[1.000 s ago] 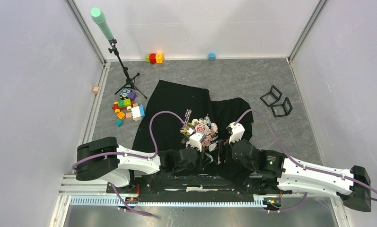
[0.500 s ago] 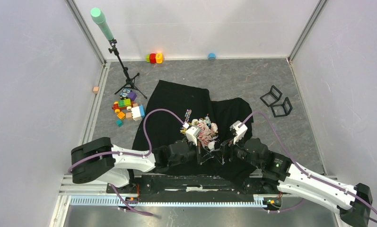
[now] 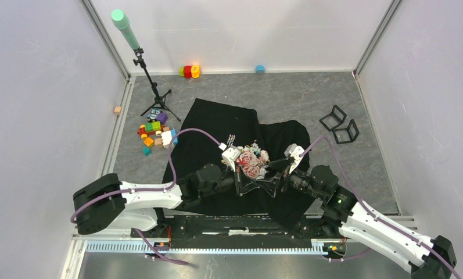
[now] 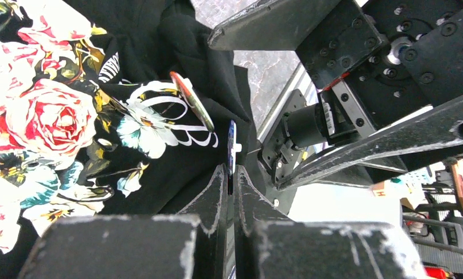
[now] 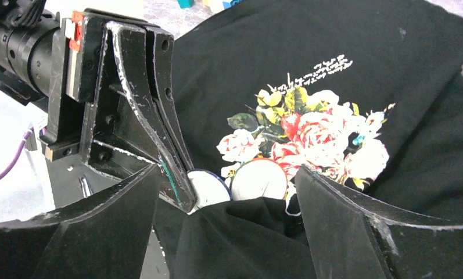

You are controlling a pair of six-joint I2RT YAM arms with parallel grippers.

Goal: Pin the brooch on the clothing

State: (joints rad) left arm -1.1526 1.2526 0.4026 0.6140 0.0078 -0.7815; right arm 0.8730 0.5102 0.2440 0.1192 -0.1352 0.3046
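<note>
The black T-shirt (image 3: pixel 217 125) lies on the grey table, its rose print (image 3: pixel 252 163) bunched up between my grippers. My left gripper (image 4: pixel 232 170) is shut on a thin blue-rimmed white brooch disc (image 4: pixel 232 142), held edge-on just beside the print; it also shows in the right wrist view (image 5: pixel 208 189). A second round white disc with an orange rim (image 5: pixel 261 177) rests against the print (image 5: pixel 310 131). My right gripper (image 5: pixel 229 174) is open, its fingers (image 5: pixel 333 209) on either side of a raised black fabric fold (image 5: pixel 240 238). In the top view the left gripper (image 3: pixel 240 187) and right gripper (image 3: pixel 277 185) face each other.
Toy blocks (image 3: pixel 156 133) lie left of the shirt beside a tripod (image 3: pixel 153 93) with a green tube. Two black wire frames (image 3: pixel 339 125) stand at the right. Coloured blocks (image 3: pixel 189 71) and a blue cap (image 3: pixel 259 68) sit at the back wall.
Both arms have stretched forward over the shirt. The grippers have risen beside the print, and the fabric there is now lifted into a fold.
</note>
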